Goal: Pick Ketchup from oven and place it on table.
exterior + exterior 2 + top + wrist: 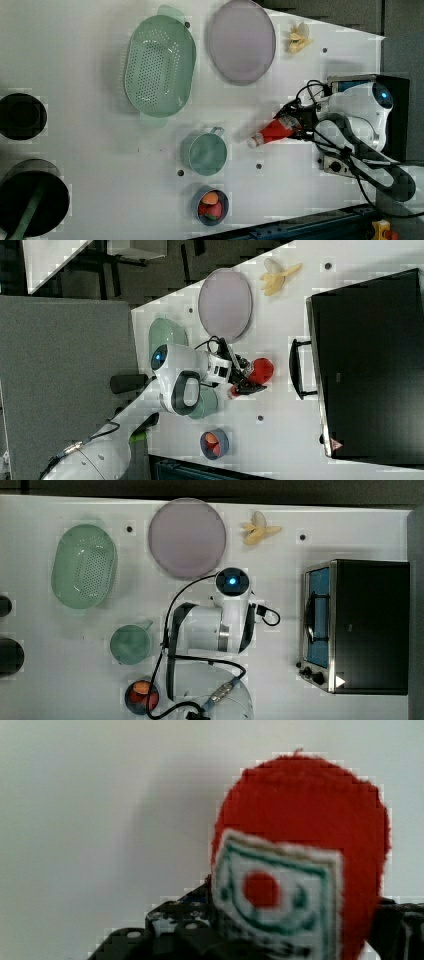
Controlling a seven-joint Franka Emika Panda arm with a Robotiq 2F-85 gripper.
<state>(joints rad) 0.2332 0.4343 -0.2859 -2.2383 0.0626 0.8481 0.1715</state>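
The ketchup [274,131], a red bottle with a white cap, lies on its side on the white table [280,680], clear of the oven [370,625]. Its cap points to the left view's left. My gripper [296,127] is low over the bottle's broad end, and in the right view the gripper [247,379] straddles the ketchup [261,370]. The wrist view has the ketchup [300,845] and its label between my black fingers [170,925], with the white table filling most of the view. The jaws stand open around the bottle.
A pale purple plate [187,537] and a peeled banana [259,529] lie at the top view's upper side. A green colander [84,565], a green cup [130,644] and a small bowl of food [141,696] are on the top view's left, beyond them dark pots [10,655].
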